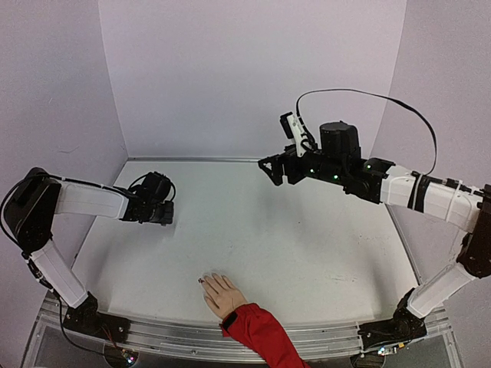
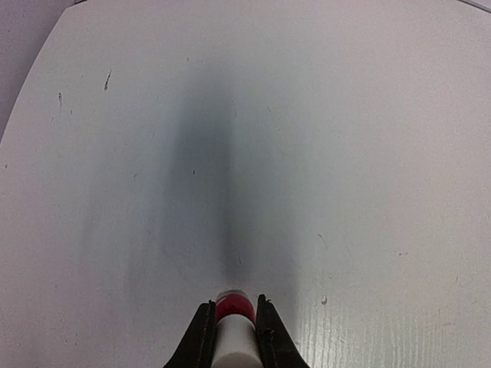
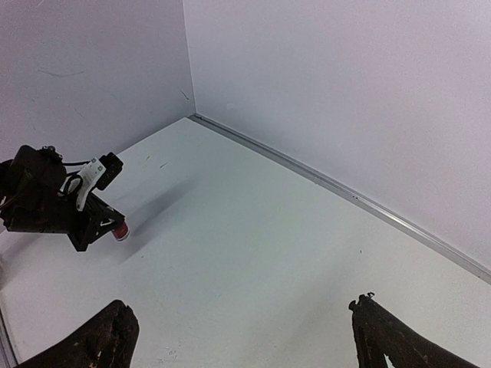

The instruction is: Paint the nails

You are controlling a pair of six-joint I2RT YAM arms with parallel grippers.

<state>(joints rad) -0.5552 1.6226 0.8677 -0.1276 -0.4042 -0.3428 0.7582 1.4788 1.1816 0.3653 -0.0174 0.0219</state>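
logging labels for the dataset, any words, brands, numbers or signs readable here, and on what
None can be read.
the white tag on the left arm: dark marks, too small and blurred to read
the polish bottle in the left gripper: no label showing
the mannequin hand and its red sleeve: no text

Even soft light, faint shadows, bowed edges.
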